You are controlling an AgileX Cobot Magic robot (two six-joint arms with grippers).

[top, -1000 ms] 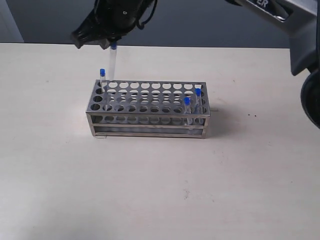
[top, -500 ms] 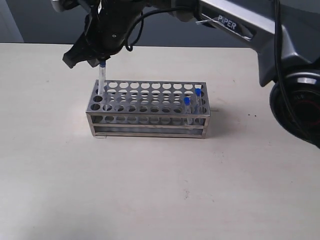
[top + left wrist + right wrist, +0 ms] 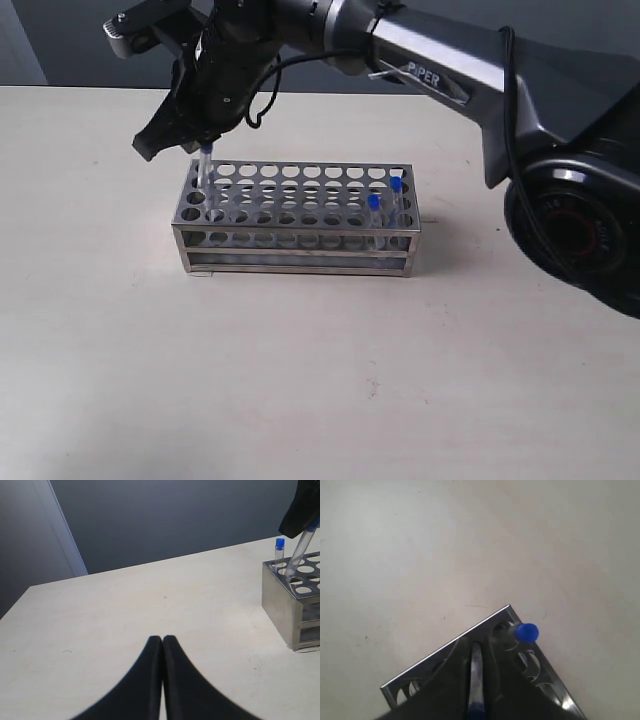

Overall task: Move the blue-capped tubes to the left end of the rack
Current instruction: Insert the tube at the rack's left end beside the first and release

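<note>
My left gripper [image 3: 162, 641] hangs above desk [image 3: 125, 610], jaws pressed together, nothing between. My right gripper [image 3: 203, 145] clamped on blue-capped tube [image 3: 299, 554], lower end in hole at rack [image 3: 300, 225] left end, beside second tube [image 3: 279, 550]. At right end, two more tubes [image 3: 373, 206] [image 3: 396, 188].

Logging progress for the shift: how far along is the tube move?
Done: one blue-capped tube stands at the left end of the rack. In hand: the right gripper holds a second tube, tip at a left-end hole. Left: two tubes at the right end.
</note>
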